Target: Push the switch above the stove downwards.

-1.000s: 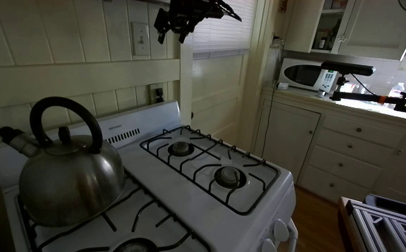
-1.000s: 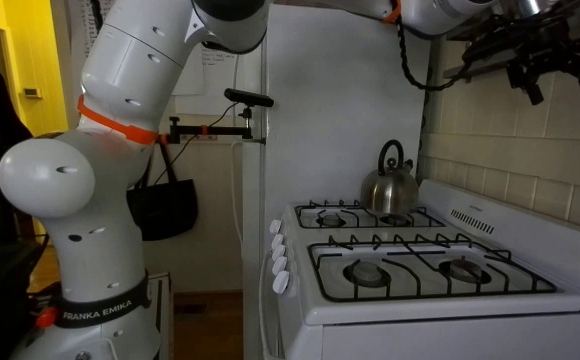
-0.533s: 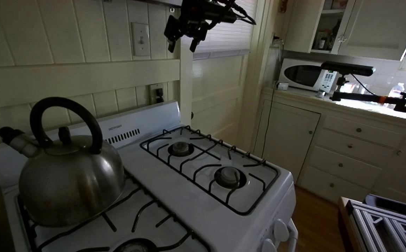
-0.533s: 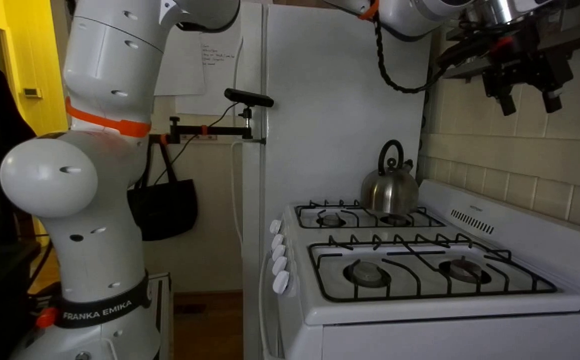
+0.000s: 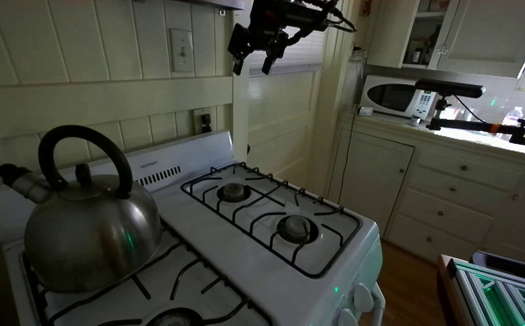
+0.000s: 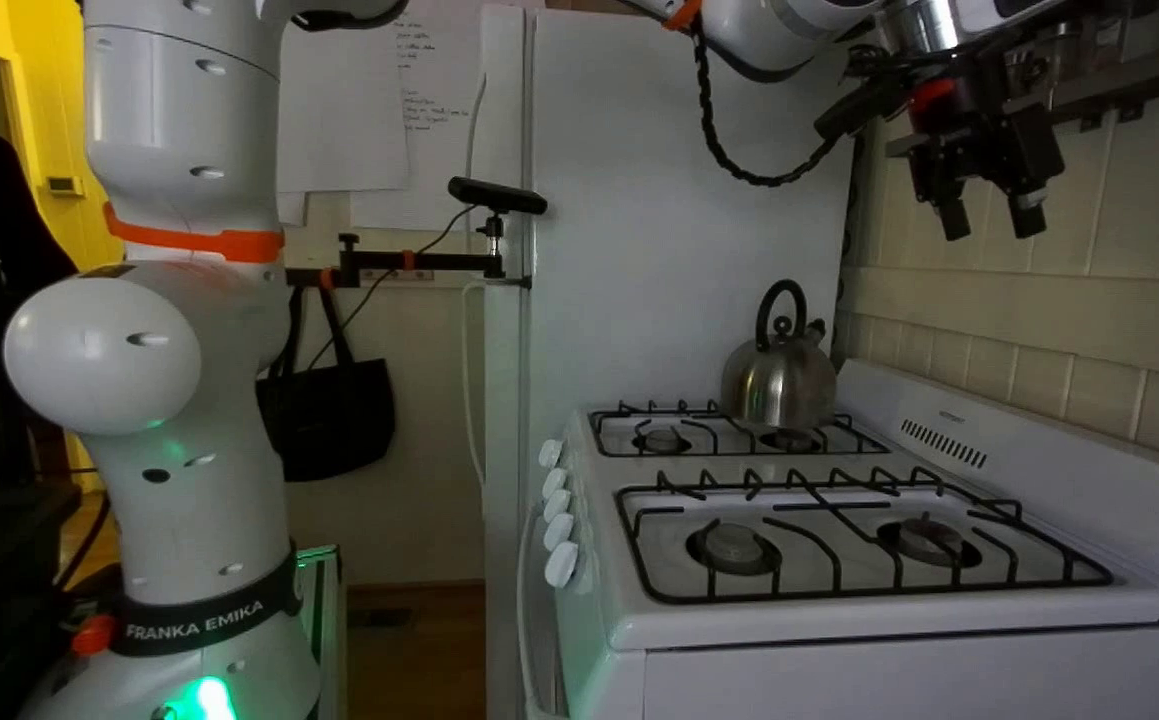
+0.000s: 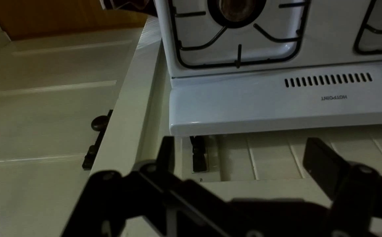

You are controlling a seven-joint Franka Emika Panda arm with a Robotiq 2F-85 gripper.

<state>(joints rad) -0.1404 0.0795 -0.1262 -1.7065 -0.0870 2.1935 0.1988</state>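
1 switch (image 5: 181,50) apart from pincer (image 5: 252,67)

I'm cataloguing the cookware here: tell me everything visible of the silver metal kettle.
The rounded silver metal kettle, seemingly brushed steel, has a black arched handle, a black lid knob and a short metal spout with a black tip. Its lid looks seated, and a greenish gleam marks its side. It stands upright on the black wire grate of the white stove, over a dark rear burner, spout tilted up toward the cream wall. Only the grate appears to touch it.
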